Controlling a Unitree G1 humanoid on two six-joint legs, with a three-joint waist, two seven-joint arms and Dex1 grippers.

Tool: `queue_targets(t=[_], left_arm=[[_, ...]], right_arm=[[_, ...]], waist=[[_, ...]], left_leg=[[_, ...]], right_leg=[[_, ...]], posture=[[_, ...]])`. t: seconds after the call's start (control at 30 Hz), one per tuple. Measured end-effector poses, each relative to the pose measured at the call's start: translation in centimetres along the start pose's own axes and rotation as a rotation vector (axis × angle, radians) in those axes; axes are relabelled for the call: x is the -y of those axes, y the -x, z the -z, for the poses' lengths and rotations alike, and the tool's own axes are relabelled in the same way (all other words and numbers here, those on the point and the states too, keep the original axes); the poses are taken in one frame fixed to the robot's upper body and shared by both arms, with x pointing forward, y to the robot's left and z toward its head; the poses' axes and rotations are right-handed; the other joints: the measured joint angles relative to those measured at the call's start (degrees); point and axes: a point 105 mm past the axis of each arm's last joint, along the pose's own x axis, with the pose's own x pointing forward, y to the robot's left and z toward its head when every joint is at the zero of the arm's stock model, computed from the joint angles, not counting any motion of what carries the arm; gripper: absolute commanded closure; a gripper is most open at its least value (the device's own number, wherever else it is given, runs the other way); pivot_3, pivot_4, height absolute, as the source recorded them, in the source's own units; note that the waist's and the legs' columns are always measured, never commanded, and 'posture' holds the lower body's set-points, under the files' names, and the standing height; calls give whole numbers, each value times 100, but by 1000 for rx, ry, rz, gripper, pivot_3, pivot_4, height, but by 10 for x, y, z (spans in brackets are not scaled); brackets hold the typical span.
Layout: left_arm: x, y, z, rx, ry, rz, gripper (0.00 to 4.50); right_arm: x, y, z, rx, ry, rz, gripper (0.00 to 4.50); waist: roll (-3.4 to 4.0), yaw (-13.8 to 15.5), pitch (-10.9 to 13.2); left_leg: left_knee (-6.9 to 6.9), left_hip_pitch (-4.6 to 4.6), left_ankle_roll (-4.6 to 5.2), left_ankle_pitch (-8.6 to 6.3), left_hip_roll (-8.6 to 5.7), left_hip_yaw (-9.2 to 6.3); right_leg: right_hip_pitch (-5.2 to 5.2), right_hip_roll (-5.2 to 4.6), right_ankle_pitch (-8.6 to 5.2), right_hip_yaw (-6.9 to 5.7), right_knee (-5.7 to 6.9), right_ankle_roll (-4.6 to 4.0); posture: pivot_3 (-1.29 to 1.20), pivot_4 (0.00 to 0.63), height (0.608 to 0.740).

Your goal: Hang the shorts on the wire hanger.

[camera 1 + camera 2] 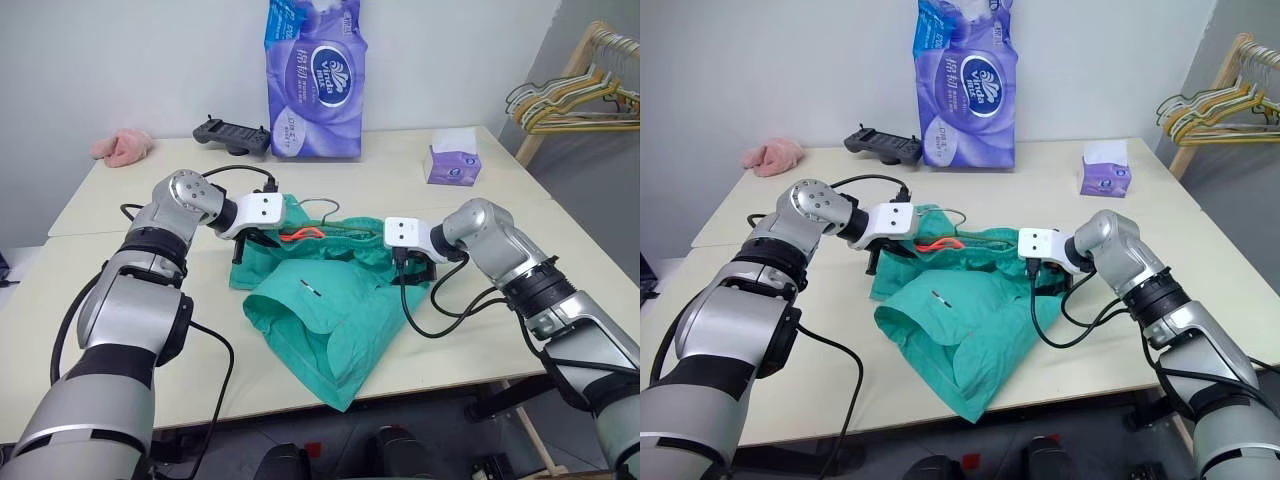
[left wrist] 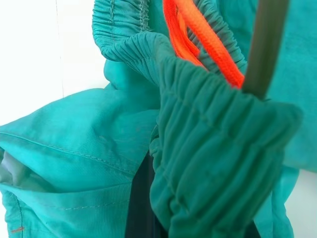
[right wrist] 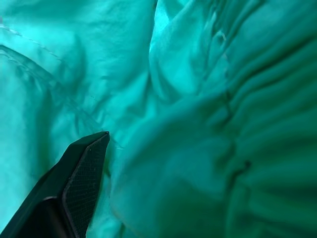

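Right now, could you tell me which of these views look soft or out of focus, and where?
Right wrist view: the shorts are blurred, only the black finger crisp. Left wrist view: waistband gathers and the orange cord sharp, the wire hanger soft. Head views: evenly lit and sharp, faint shadows under the shorts on the table.

Shorts (image 1: 330,310) lie mid-desk (image 1: 500,340), near edge. Left gripper (image 1: 262,238) at their far-left waistband, right gripper (image 1: 412,262) at far-right. Tissue pack (image 1: 315,80) far centre; tissue box (image 1: 452,160) far right.
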Motion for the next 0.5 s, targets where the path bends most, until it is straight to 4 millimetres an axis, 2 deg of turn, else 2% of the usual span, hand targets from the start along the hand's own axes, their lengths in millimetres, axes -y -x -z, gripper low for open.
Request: queue_targets(t=[0.37, 0.5], left_arm=[[0, 1, 1, -2, 2, -3, 4500], [1, 0, 0, 0, 0, 8, 4500]], right_arm=[[11, 5, -5, 16, 12, 35, 4492], [13, 5, -3, 8, 13, 52, 4492]], waist=[[0, 3, 0], [0, 2, 0]], left_leg=[[0, 0, 0, 0, 0, -1], [0, 0, 0, 0, 0, 0]], right_leg=[[0, -1, 0, 0, 1, 0], [0, -2, 0, 0, 1, 0]], posture=[[-41, 33, 740], [-44, 38, 740]])
